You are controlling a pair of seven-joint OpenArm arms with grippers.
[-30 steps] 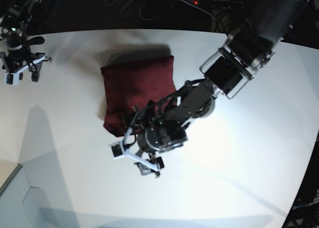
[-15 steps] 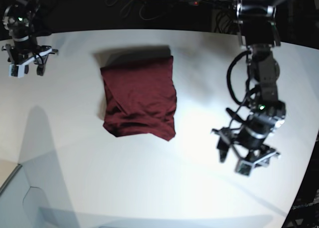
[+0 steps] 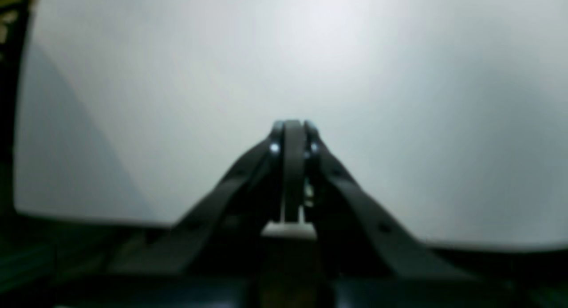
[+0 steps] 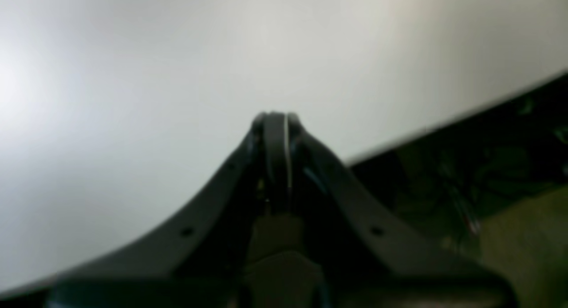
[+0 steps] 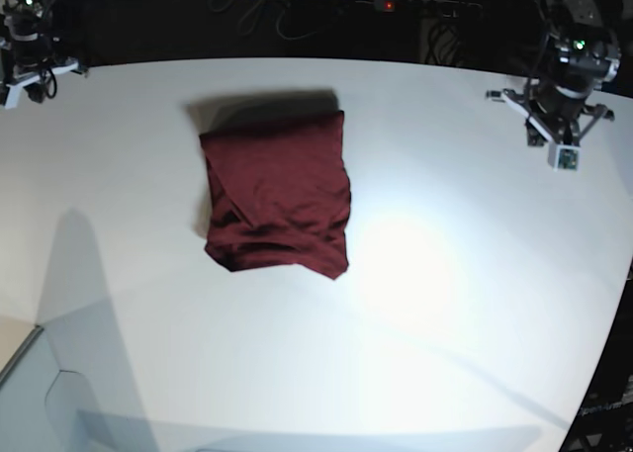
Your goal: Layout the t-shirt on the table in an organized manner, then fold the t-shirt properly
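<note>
No legible txt, labels or nos. anywhere in views.

Your left gripper (image 5: pixel 560 135) hangs over the far right corner of the table (image 5: pixel 445 373), well in from nothing: it sits just inside the back edge, wrist turned so the fingers point down and toward the near side. In the left wrist view its jaws are pressed together with nothing between them (image 3: pixel 292 135). Your right gripper (image 5: pixel 22 76) is at the far left corner, right at the table's edge, partly cut off by the frame. In the right wrist view its jaws also meet, empty (image 4: pixel 276 126).
</note>
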